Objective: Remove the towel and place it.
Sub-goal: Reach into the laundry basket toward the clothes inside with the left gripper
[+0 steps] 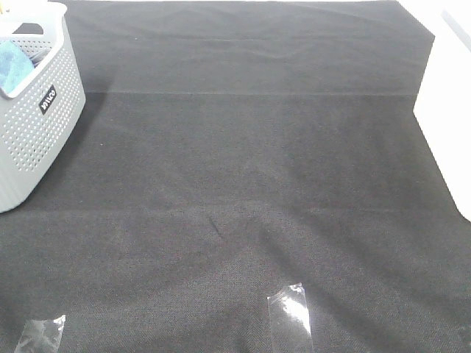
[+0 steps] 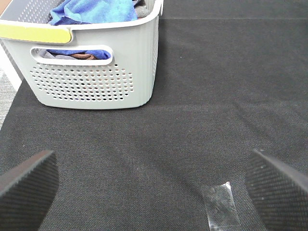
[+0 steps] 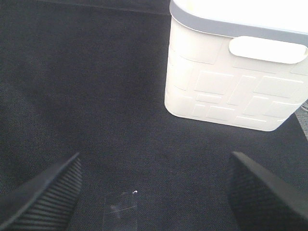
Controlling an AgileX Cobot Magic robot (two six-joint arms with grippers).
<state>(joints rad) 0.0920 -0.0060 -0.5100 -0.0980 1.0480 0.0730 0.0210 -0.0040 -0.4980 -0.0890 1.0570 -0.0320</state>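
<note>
- The towel (image 2: 94, 9) lies bunched inside the grey basket (image 2: 134, 62), over other cloths (image 2: 82, 56), at the far left corner of the black surface (image 1: 243, 184).
- The left fingers (image 2: 26, 187) stand wide apart and hold nothing, facing the basket.
- The right fingers (image 3: 43, 197) are also wide apart and empty, facing a white bin (image 3: 216, 91).

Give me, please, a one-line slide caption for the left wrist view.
Open left gripper faces the grey basket on the black mat, the blue towel heaped inside.
</note>
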